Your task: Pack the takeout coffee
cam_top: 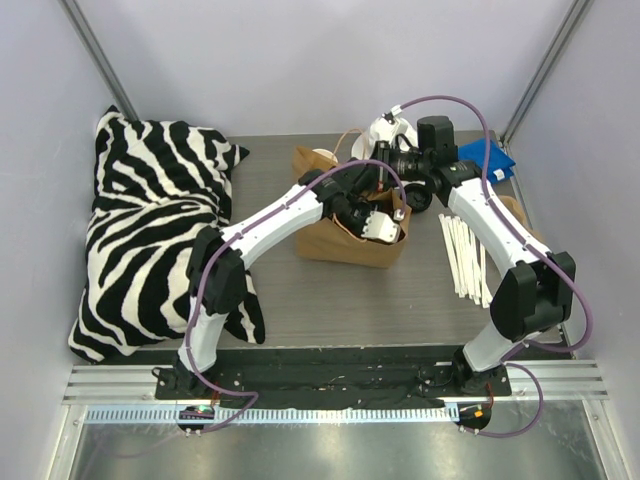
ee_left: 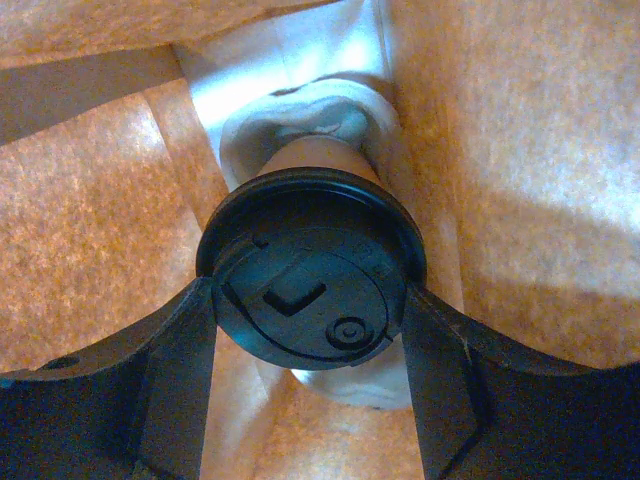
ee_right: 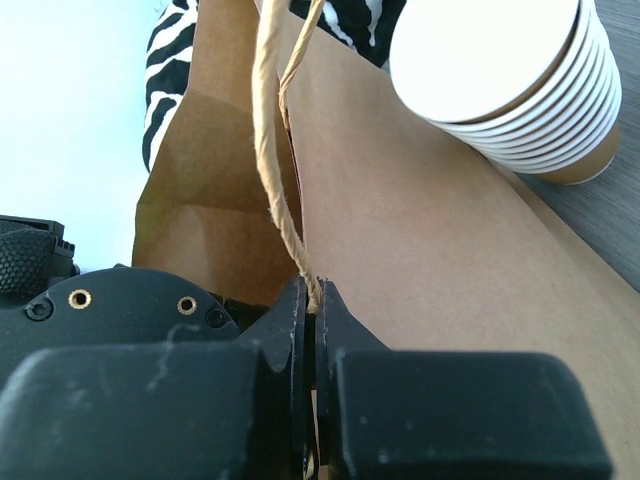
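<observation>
Takeout coffee, a small kraft-brown paper cup with a round black plastic lid (ee_left: 310,275), is seen inside the brown paper bag (cam_top: 350,245). Its lid is turned toward the left wrist camera and paper walls are seen on every side.

In the overhead view, a black-and-white zebra-striped pillow (cam_top: 150,220) is found at nine o'clock on the grey wood-grain table (cam_top: 330,300). The bag is placed just past the centre, toward twelve o'clock, and the left gripper (cam_top: 382,224) is sunk into its open mouth. There the takeout coffee is clamped by the lid rim, with one black finger (ee_left: 180,370) pressed at nine o'clock of the lid and the other at three o'clock. Something pale and crumpled is seen under the cup; what it is cannot be told.

At the bag's twelve o'clock side, the right gripper (ee_right: 312,300) is pinched tight on the bag's twisted tan twine handle (ee_right: 268,170), which bows in a slack loop. A stack of lidless white-rimmed paper cups (ee_right: 510,80) is seen just beside the bag. A bundle of thin white sticks (cam_top: 465,255) is spread at three o'clock on the table, and a flat blue object (cam_top: 492,158) at one o'clock.
</observation>
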Motion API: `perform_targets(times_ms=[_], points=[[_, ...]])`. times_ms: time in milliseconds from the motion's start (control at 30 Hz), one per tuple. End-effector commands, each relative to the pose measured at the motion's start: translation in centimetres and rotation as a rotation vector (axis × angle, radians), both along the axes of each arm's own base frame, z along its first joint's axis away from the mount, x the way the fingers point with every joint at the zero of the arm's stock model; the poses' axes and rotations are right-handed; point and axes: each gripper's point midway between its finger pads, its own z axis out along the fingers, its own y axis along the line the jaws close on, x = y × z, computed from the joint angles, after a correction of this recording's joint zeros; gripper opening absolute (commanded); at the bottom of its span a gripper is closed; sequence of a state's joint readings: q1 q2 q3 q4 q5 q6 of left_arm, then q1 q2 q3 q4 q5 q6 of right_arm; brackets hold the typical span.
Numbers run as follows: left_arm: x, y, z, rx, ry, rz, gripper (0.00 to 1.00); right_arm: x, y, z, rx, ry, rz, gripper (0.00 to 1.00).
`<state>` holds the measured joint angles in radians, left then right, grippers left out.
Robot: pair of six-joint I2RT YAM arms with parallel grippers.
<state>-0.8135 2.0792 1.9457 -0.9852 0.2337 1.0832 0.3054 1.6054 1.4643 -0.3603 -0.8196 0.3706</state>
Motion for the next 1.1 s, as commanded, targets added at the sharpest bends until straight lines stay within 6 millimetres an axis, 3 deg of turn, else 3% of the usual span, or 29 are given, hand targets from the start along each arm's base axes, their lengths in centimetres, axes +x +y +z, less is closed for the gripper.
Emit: perform_targets(times_ms=[0,233,367,600,800,1067], points=[[-2.6,4.6,-10.3,0.279,0.221,0.017,0.00,-2.0,1.2,0.3,0.021,0.020,0.116,0.01],[-3.2,5.9,-13.0,0.341,0.247,0.016,0.01,-2.0,0.5,-0.4,0.003,0.026,0.113,0.01],[-3.1,6.1,-13.3,0.344,0.243,0.032,0.07,-1.9,0.4,-0.4,-0.003,0.019,0.115,0.01],[-2.1,5.0,-10.0,0.269,0.205,0.066,0.27,-1.9,0.1,-0.4,-0.018,-0.003,0.110,0.01],[-1.6,4.3,-6.0,0.198,0.157,0.081,0.31,-1.1,-0.2,0.1,-0.035,-0.039,0.087,0.01],[-2.3,5.0,-5.4,0.209,0.164,0.074,0.38,0.8,-1.0,3.1,-0.074,-0.206,0.047,0.01]])
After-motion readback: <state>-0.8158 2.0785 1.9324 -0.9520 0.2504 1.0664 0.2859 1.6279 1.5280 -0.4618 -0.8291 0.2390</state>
